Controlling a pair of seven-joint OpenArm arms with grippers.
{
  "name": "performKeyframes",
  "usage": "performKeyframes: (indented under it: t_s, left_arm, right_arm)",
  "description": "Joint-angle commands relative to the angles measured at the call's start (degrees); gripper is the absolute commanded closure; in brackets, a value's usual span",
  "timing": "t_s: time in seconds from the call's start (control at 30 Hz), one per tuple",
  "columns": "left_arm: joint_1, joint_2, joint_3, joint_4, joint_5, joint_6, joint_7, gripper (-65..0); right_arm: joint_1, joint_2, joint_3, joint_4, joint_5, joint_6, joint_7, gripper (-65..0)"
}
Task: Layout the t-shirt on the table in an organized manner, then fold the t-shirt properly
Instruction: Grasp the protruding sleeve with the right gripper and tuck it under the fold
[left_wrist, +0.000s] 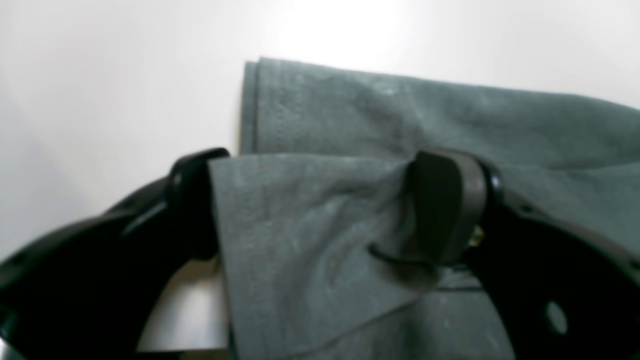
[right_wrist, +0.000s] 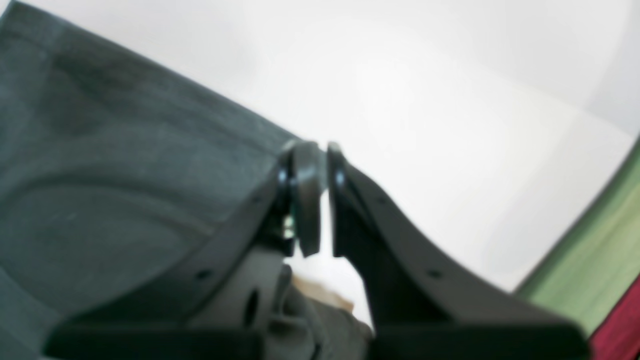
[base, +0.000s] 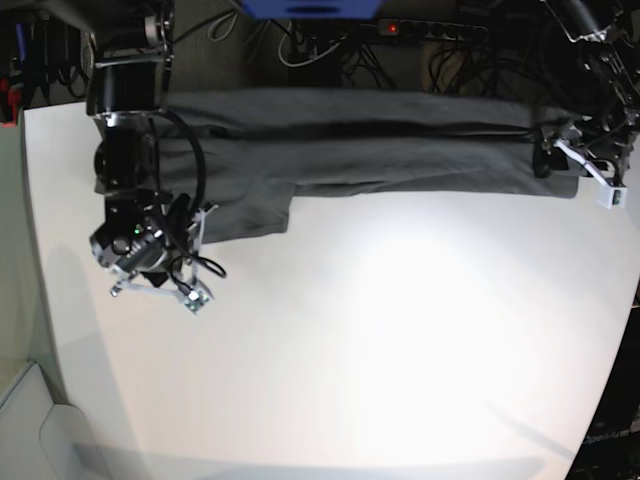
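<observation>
The dark grey t-shirt (base: 380, 135) lies as a long folded band across the far side of the white table (base: 380, 330). My left gripper (base: 548, 150) is at the band's right end. In the left wrist view the left gripper (left_wrist: 320, 200) is open wide, and a folded flap of the t-shirt (left_wrist: 320, 240) lies between its fingers. My right gripper (base: 195, 225) is at the band's left end, over the lower flap. In the right wrist view the right gripper (right_wrist: 319, 150) sits at the t-shirt's (right_wrist: 100, 175) edge. A slim gap between its fingertips shows bare table (right_wrist: 425, 125).
Cables and a power strip (base: 430, 30) run behind the table's far edge. A green and red surface (right_wrist: 600, 250) shows past the table's curved edge in the right wrist view. The table's bare near half (base: 350, 400) spreads in front of the shirt.
</observation>
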Motion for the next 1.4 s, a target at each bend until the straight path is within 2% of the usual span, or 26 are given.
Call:
performKeyframes:
  t_s: [0.0,0.13,0.2,0.27,0.5,0.7,0.77,0.93,1.17,1.27,1.37]
  left_arm:
    - [0.2,-0.7,-0.2,0.4,0.3,0.1,1.0,-54.8]
    - [0.2,-0.7,-0.2,0.6,0.3,0.1,1.1,-54.8]
    - [0.2,-0.7,-0.2,0.6,0.2,0.1,1.1,-54.8]
    - [0.2,-0.7,-0.2,0.7,0.2,0.1,1.2,-54.8]
    - [0.2,-0.6,-0.2,0.8,0.2,0.1,1.2,-54.8]
    - [0.2,-0.6,-0.2,0.8,0.2,0.1,1.3,-54.8]
    - [0.2,-0.6,-0.2,0.8,0.2,0.1,1.2,-54.8]
    - [0.2,-0.6,-0.2,0.7,0.2,0.1,1.1,-54.8]
    - [0.1,-0.6,-0.2,0.5,0.2,0.1,0.8,-54.8]
    - [0.1,-0.6,-0.2,0.5,0.2,0.1,0.8,-54.8]
    - [0.1,-0.6,-0.2,0.5,0.2,0.1,0.8,-54.8]
  right_arm:
    - [1.7,0.3,0.2,0.6,0.1,-0.2,0.5,-14.9]
    - [1.7,1.3,0.3,-0.9,0.1,-0.2,1.0,-31.7]
    - [2.0,1.4,0.3,-3.0,0.1,-0.2,1.1,-38.2]
    - [2.4,2.1,0.9,-4.7,0.1,-0.2,1.5,-42.0]
    - [4.0,2.1,5.1,-13.5,0.2,-0.2,5.1,-42.2]
    - [4.0,2.1,6.1,-16.8,0.2,-0.2,5.5,-41.8]
    - [3.8,2.0,6.1,-16.5,0.2,-0.2,5.5,-39.0]
    - [2.9,0.9,5.7,-17.1,0.3,-0.2,5.1,-23.7]
    - [0.7,-1.0,5.6,-16.6,0.3,-0.2,5.1,-7.3]
    - [0.7,-1.3,5.6,-16.5,0.3,-0.2,5.0,-2.0]
    - [0.7,-1.3,5.6,-15.9,0.3,-0.2,4.8,-0.3]
